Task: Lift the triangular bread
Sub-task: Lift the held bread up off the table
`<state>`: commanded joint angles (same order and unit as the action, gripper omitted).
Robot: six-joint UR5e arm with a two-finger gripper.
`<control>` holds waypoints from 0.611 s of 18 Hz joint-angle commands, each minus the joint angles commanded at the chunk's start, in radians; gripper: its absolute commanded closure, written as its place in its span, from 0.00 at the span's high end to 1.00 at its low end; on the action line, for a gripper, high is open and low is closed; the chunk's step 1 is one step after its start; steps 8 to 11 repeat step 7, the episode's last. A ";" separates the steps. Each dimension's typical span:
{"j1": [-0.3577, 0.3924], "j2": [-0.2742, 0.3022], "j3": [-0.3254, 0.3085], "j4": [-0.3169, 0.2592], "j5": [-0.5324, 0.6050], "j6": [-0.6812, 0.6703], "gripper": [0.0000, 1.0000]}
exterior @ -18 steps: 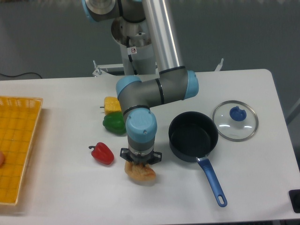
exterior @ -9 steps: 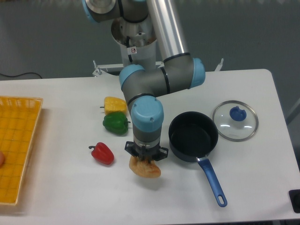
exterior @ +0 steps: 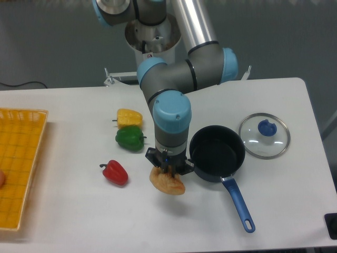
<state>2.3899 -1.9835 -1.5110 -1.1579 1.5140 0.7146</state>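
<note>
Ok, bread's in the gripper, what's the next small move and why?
Probably raise it straight up a little more. The gripper is shut on the triangular bread, which hangs low over the table, close beside the dark pot; a vertical lift should avoid bumping it.

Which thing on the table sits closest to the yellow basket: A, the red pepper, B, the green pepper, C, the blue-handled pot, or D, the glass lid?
A: the red pepper lies nearest the yellow basket; the green pepper, pot and lid sit farther right.
</note>
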 joint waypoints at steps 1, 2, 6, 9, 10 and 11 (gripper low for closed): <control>0.005 0.008 -0.003 -0.026 0.002 0.026 0.27; 0.011 0.011 -0.003 -0.045 0.002 0.042 0.27; 0.017 0.018 -0.009 -0.049 0.002 0.043 0.27; 0.017 0.018 -0.009 -0.049 0.002 0.043 0.27; 0.017 0.018 -0.009 -0.049 0.002 0.043 0.27; 0.017 0.018 -0.009 -0.049 0.002 0.043 0.27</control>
